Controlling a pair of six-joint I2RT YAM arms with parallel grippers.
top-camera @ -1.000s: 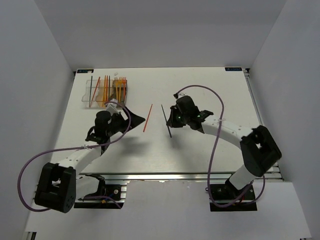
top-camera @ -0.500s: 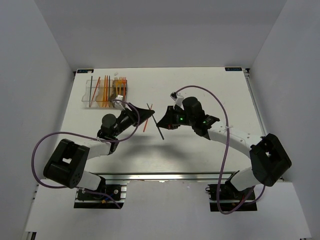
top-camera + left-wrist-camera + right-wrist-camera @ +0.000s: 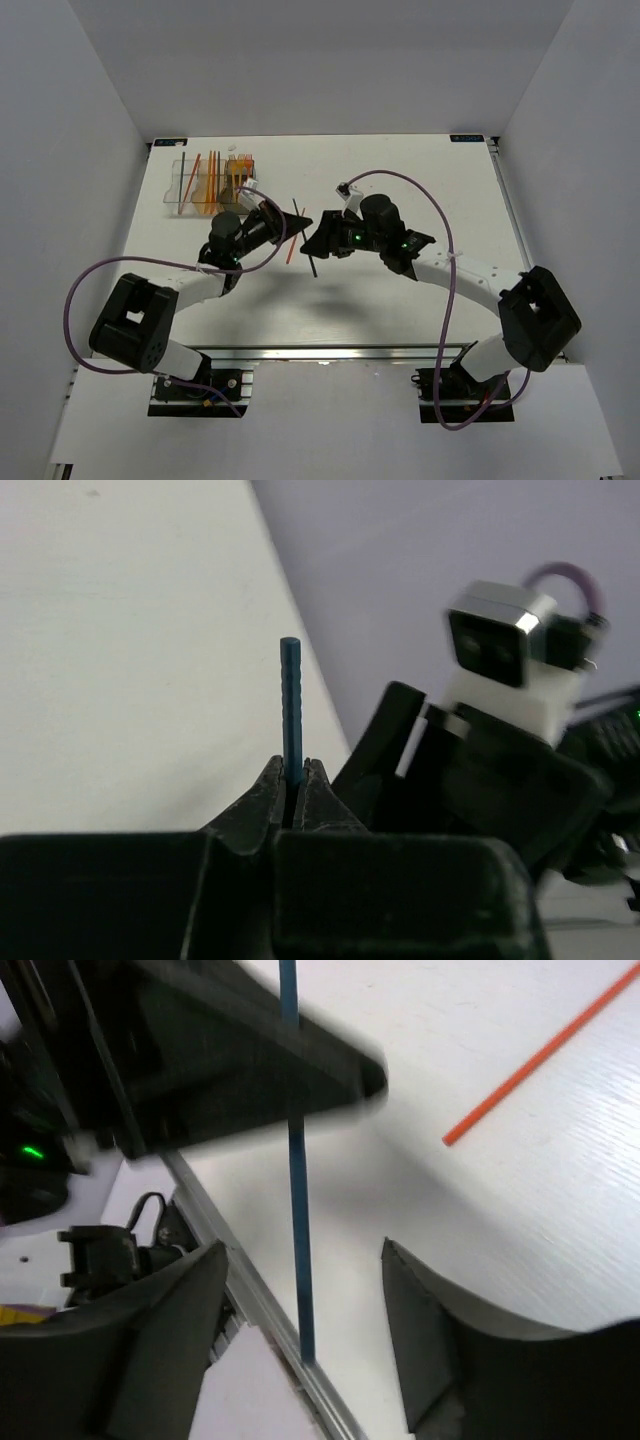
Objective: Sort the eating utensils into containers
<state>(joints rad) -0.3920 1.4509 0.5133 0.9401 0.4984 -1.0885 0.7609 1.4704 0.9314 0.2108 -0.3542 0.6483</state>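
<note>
One white table [image 3: 430, 180], pale grey walls [image 3: 320, 60]

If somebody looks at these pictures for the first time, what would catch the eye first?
Above the middle of the table, the left tool is shut on a dark blue stick, and the right tool stands open around the same stick. An orange-red stick lies on the table close by. The containers at the far left hold several utensils.
</note>
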